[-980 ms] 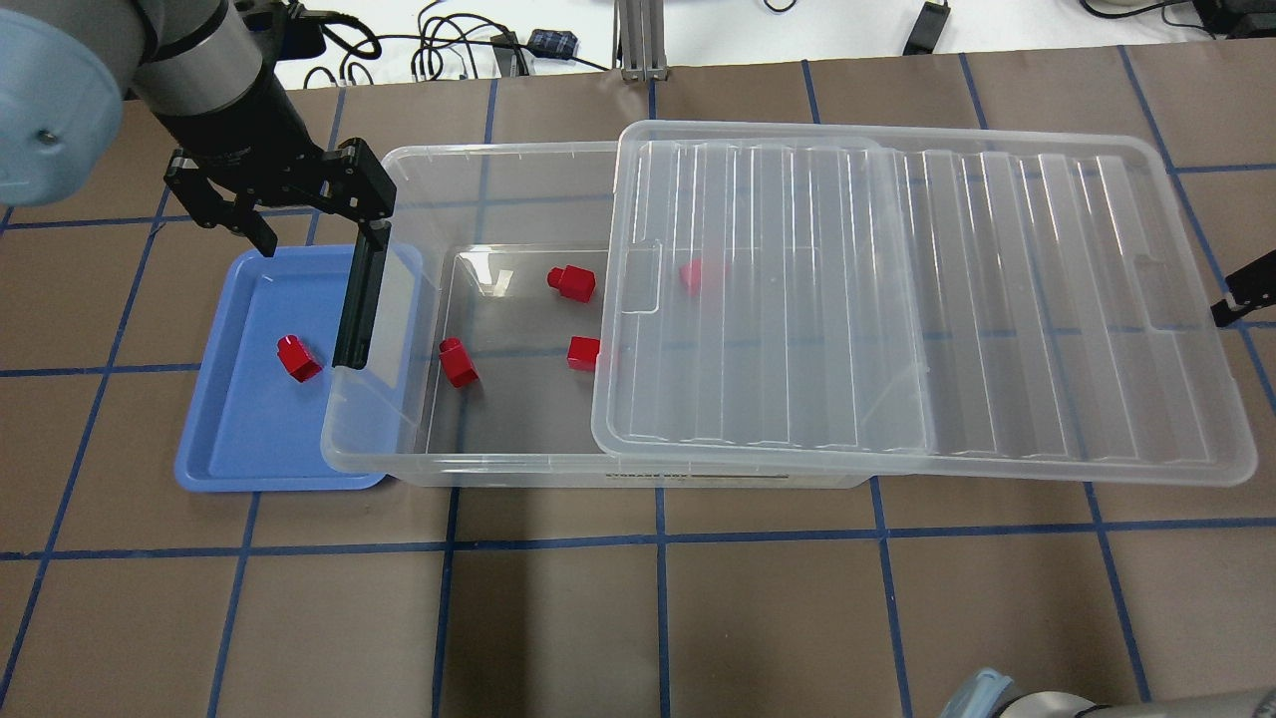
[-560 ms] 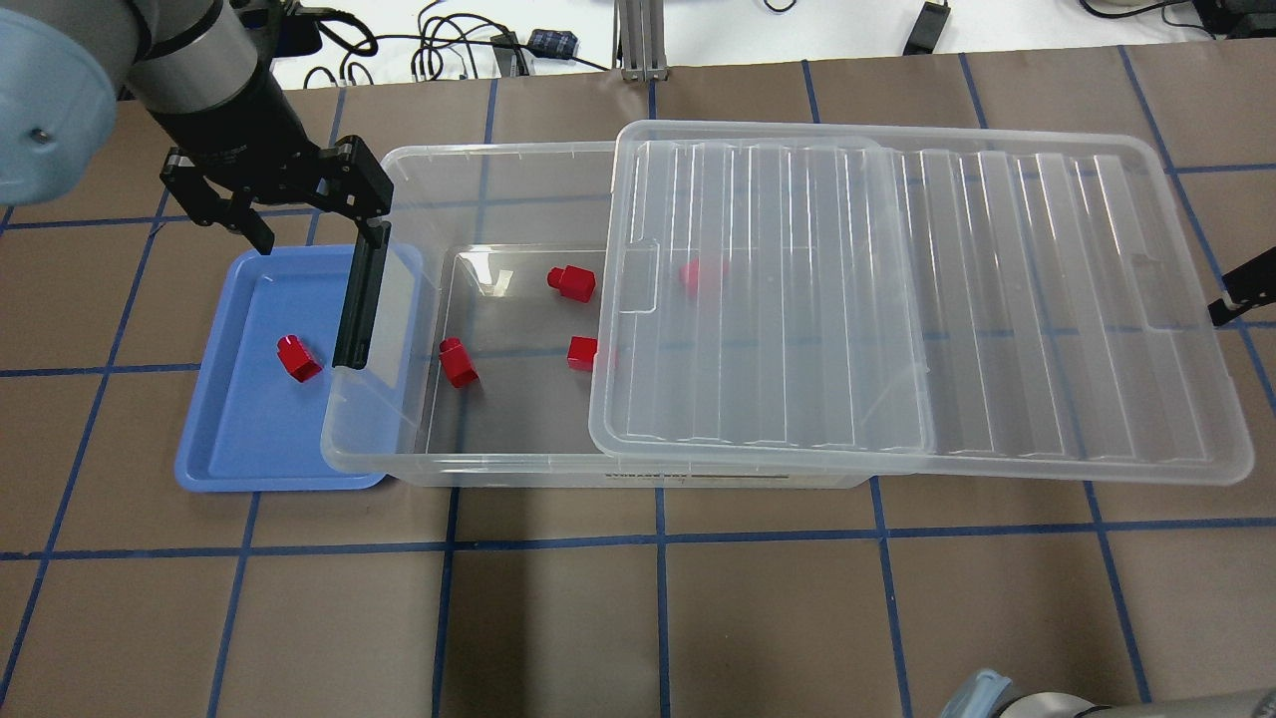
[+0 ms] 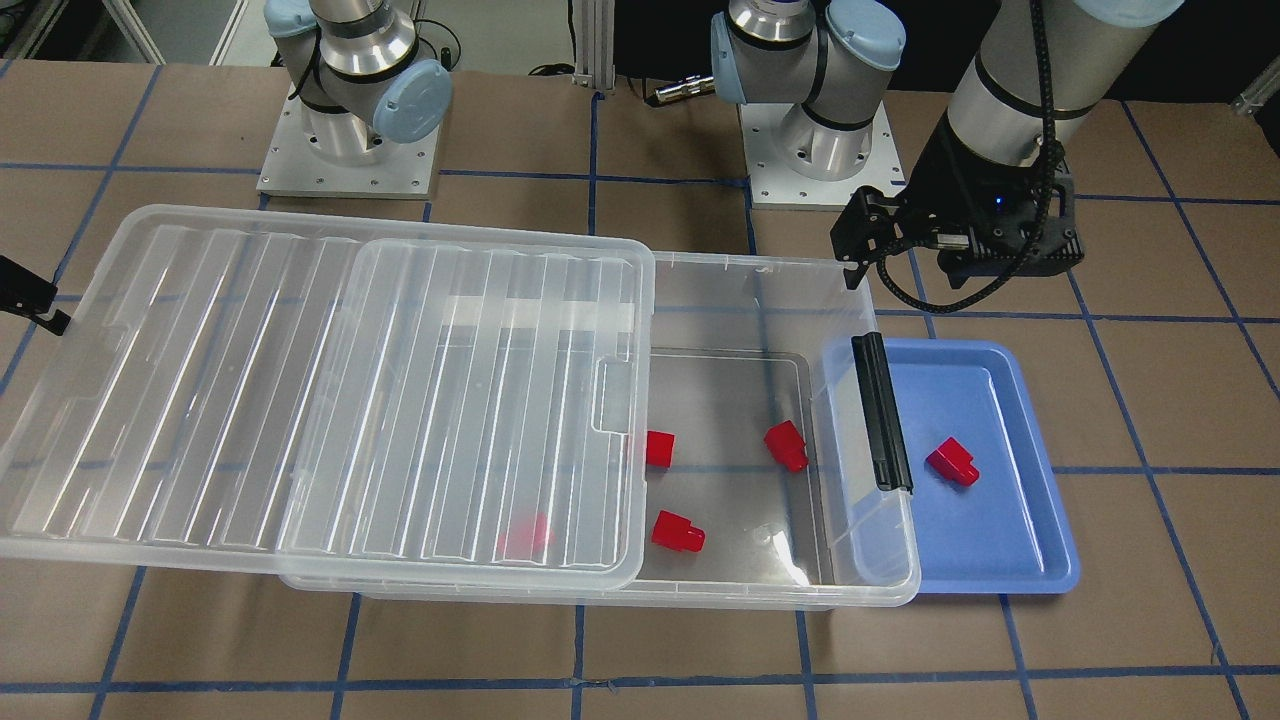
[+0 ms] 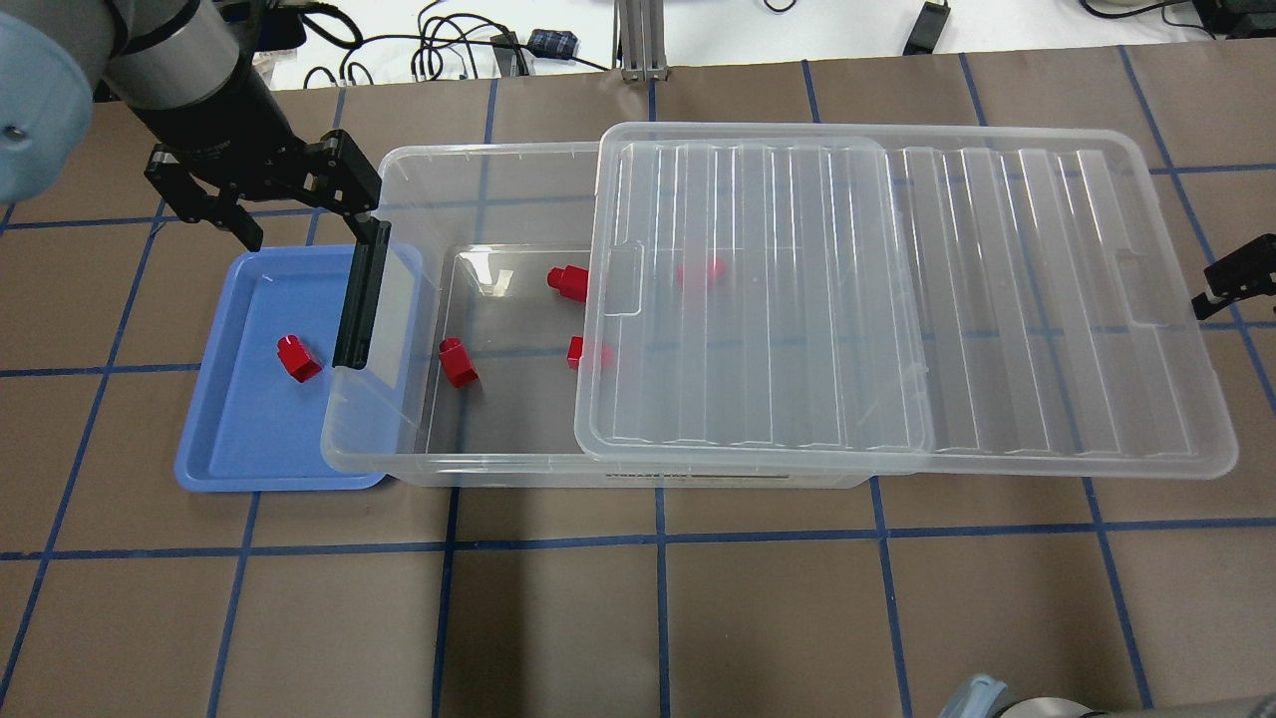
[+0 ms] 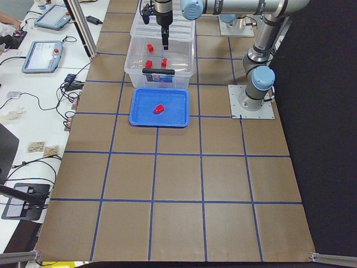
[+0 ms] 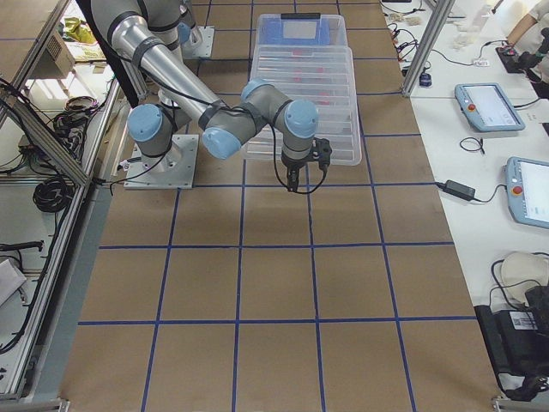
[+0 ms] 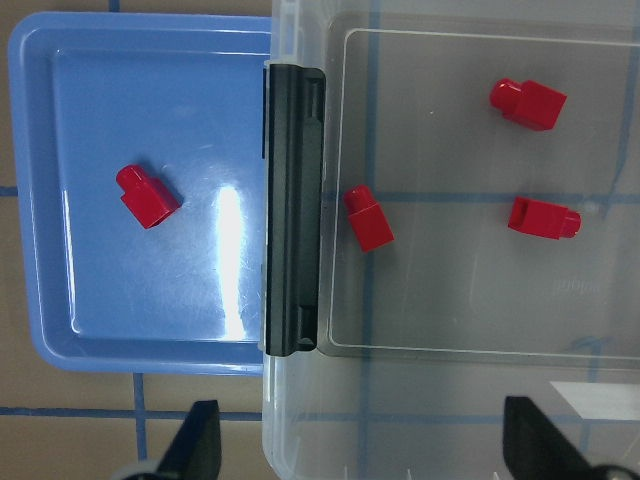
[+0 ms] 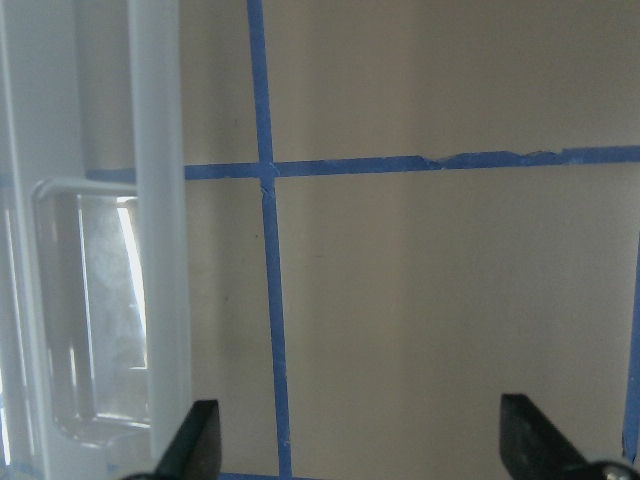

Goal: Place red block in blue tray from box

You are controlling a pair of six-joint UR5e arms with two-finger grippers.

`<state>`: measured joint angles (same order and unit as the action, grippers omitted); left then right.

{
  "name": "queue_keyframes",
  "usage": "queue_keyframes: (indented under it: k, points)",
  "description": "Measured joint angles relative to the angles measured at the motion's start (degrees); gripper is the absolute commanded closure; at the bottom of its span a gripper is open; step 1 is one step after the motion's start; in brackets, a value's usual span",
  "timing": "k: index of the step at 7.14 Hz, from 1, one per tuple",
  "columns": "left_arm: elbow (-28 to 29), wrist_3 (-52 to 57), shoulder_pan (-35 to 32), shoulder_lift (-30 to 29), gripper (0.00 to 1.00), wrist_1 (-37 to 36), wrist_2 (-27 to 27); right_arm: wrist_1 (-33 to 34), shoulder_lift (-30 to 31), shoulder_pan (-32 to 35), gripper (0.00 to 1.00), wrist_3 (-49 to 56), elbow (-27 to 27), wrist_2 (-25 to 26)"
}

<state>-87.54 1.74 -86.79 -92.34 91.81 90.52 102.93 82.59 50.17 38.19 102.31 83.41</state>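
One red block (image 4: pixel 298 358) lies in the blue tray (image 4: pixel 239 439), also in the front view (image 3: pixel 952 462) and the left wrist view (image 7: pixel 147 194). Several more red blocks lie in the clear box (image 4: pixel 478 170): one near its left end (image 4: pixel 459 362), one at the lid's edge (image 4: pixel 568 282), two under the ribbed lid (image 4: pixel 897 299). My left gripper (image 4: pixel 311 227) is open and empty above the far edge of the tray and box, over the black latch bar (image 4: pixel 359 304). My right gripper (image 8: pixel 360 445) is open and empty at the lid's right end (image 4: pixel 1231 279).
The box's left rim overlaps the tray's right side. The lid covers the box's right part and overhangs its right end. Cables and a metal post (image 4: pixel 638 40) lie beyond the table's far edge. The mat in front of the box is bare.
The lid has slid left over the box and now covers more of two blocks. The right gripper has moved left with it. The left gripper has barely moved.
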Motion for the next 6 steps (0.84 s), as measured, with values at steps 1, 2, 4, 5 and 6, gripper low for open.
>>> queue_keyframes:
  k: [1, 2, 4, 5, 6]
  points:
    - [0.00, 0.06, 0.02, -0.06, 0.00, -0.14, 0.01, -0.01, 0.01, 0.12, 0.00, -0.25, -0.01, 0.00]
    - [0.00, 0.09, 0.03, -0.10, 0.00, -0.21, 0.01, -0.01, 0.03, 0.30, 0.00, -0.45, -0.01, 0.01]
    - [0.00, 0.10, 0.04, -0.12, 0.00, -0.30, -0.01, -0.07, 0.22, 1.18, 0.00, -1.60, -0.01, 0.08]
    - [0.00, 0.10, 0.04, -0.12, 0.00, -0.34, -0.11, -0.28, 0.46, 1.63, 0.00, -2.23, -0.03, 0.08]
    - [0.01, 0.10, 0.04, -0.12, 0.00, -0.38, -0.25, -0.65, 0.71, 2.21, 0.00, -3.00, -0.07, 0.11]
